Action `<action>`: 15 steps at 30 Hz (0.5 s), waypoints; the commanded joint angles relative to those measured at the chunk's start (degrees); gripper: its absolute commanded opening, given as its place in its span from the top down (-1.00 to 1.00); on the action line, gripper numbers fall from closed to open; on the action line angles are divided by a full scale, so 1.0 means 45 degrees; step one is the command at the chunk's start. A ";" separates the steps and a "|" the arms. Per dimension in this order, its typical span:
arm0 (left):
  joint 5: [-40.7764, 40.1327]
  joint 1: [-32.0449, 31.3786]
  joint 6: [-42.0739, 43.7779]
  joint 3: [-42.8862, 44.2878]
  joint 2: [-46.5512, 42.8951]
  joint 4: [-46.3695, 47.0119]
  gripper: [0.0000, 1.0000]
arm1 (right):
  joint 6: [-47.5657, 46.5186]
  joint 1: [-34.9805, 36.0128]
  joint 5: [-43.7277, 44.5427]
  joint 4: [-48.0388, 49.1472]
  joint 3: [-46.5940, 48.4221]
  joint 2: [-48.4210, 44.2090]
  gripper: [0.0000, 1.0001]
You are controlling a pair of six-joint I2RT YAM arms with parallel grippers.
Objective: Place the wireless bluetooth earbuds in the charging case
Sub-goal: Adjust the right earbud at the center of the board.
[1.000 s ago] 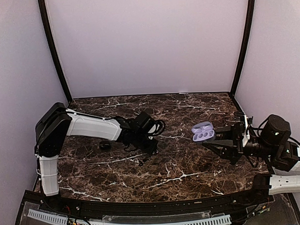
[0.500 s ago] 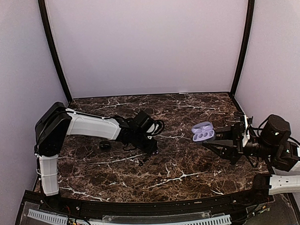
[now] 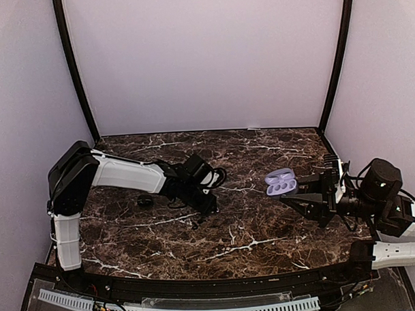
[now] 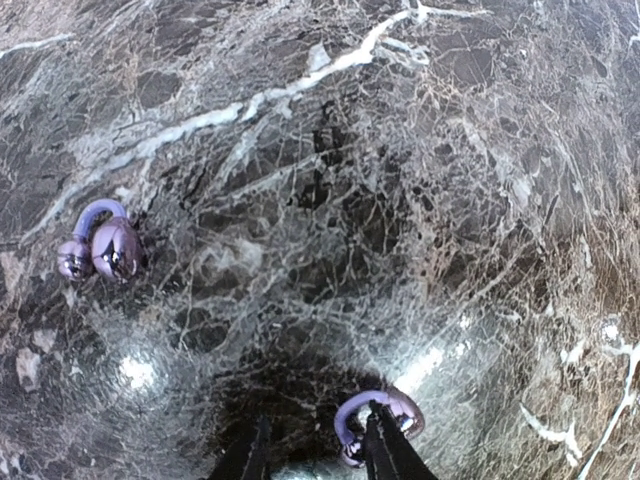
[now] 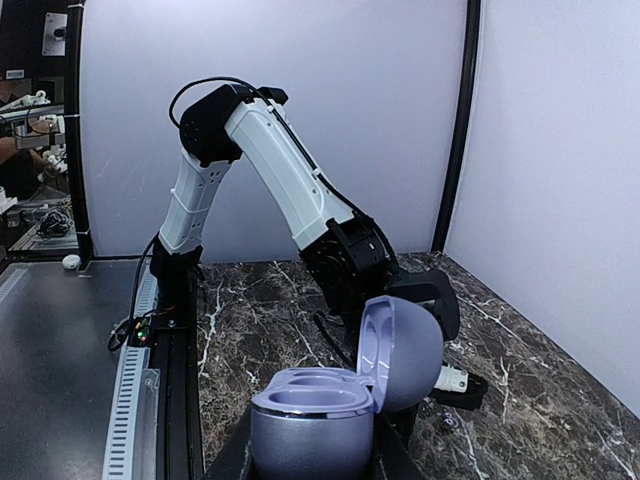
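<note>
Opening my left gripper (image 4: pixel 315 430) over the last second, I now have the jaws partway apart and gripping nothing. The near earbud (image 4: pixel 350 412) lies on the marble table (image 4: pixel 430 180) against one finger, so I judge the pick still has to be made. The far earbud (image 4: pixel 103 247) lies well apart; both are glossy pale purple with curved hooks. My right gripper (image 5: pixel 310 458) clamps the charging case (image 5: pixel 312 415), lid up.

Left arm (image 3: pixel 126 175) stretches low, left fingers (image 4: pixel 388 455) seemingly slightly parted; right arm (image 3: pixel 380 190) hovers raised, right fingers (image 3: pixel 301 201) clamped.

Pale lilac walls (image 3: pixel 204 60), dark marble table (image 3: pixel 254 229)
</note>
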 commanded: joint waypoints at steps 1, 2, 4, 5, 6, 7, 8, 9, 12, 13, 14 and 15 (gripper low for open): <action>0.0562 0.0029 0.0214 -0.0447 -0.0809 0.0033 0.34 | 0.0004 0.0058 0.0059 0.0377 -0.0025 -0.0096 1.00; 0.0635 0.0026 0.0205 -0.0503 -0.0833 0.0069 0.33 | 0.0003 0.0061 0.0042 0.0386 -0.0024 -0.0090 1.00; 0.0735 0.0008 0.0218 -0.0598 -0.0900 0.0138 0.32 | -0.0003 0.0065 0.0043 0.0404 -0.0022 -0.0071 1.00; 0.0768 -0.0008 0.0245 -0.0611 -0.0926 0.0139 0.33 | 0.0002 0.0056 0.0065 0.0406 -0.0016 -0.0067 1.00; 0.0857 -0.0021 0.0266 -0.0632 -0.0940 0.0169 0.34 | 0.0002 0.0057 0.0070 0.0407 -0.0025 -0.0042 1.00; 0.0898 -0.0047 0.0276 -0.0658 -0.0951 0.0193 0.36 | 0.0002 0.0072 0.0083 0.0407 -0.0024 -0.0044 1.00; 0.0968 -0.0090 0.0299 -0.0687 -0.0953 0.0265 0.37 | 0.0002 0.0057 0.0089 0.0407 -0.0012 -0.0052 1.00; 0.1012 -0.0111 0.0303 -0.0695 -0.0939 0.0281 0.39 | 0.0002 0.0067 0.0087 0.0407 -0.0013 -0.0070 1.00; 0.1224 -0.0159 0.0375 -0.0765 -0.0940 0.0344 0.38 | -0.0002 0.0056 0.0095 0.0405 -0.0007 -0.0055 1.00; 0.1247 -0.0182 0.0411 -0.0773 -0.0941 0.0339 0.35 | 0.0002 0.0070 0.0110 0.0397 -0.0024 -0.0055 1.00; 0.1275 -0.0196 0.0437 -0.0794 -0.0948 0.0302 0.32 | 0.0017 0.0074 0.0124 0.0398 -0.0024 -0.0056 1.00; 0.1291 -0.0245 0.0544 -0.0799 -0.0953 0.0260 0.32 | 0.0021 0.0057 0.0136 0.0406 -0.0012 -0.0065 1.00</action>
